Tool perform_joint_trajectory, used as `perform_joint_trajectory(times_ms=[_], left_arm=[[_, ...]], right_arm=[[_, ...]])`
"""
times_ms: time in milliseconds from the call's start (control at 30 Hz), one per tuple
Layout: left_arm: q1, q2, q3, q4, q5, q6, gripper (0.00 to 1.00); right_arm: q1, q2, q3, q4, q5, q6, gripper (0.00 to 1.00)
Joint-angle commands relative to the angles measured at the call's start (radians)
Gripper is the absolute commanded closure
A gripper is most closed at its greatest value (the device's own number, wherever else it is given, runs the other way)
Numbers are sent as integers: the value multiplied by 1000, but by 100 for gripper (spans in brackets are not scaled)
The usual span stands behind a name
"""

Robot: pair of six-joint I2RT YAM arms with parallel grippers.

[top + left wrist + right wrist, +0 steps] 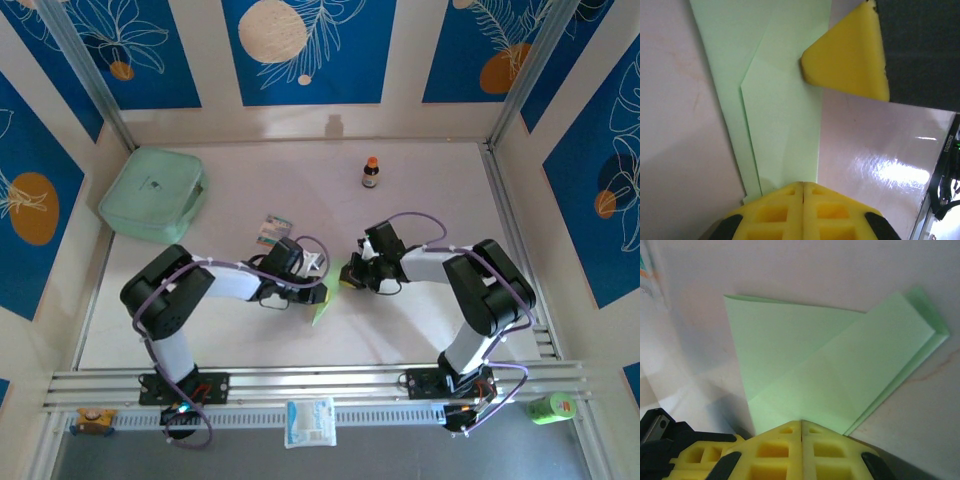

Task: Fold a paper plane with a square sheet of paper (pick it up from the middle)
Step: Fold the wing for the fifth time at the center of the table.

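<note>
Fingers of the left gripper (803, 195) pinch shut on the lower end of a folded pale green paper (775, 100), its creased flaps running up the frame. Right gripper (801, 432), likewise clamped, grips the paper's nearest corner at bottom centre of its view. From above, both meet at the middle of the table (250, 340), the paper between them; a striped packet (272, 231), small bottle (371, 172) and mint box (155, 193) lie farther up.
</note>
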Motion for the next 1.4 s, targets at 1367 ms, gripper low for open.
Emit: perform_joint_trajectory(times_ms=[1367], left_arm=[[-24, -70, -197, 5, 60, -140, 100]], right_arm=[[197, -49, -24, 32, -39, -22, 93]])
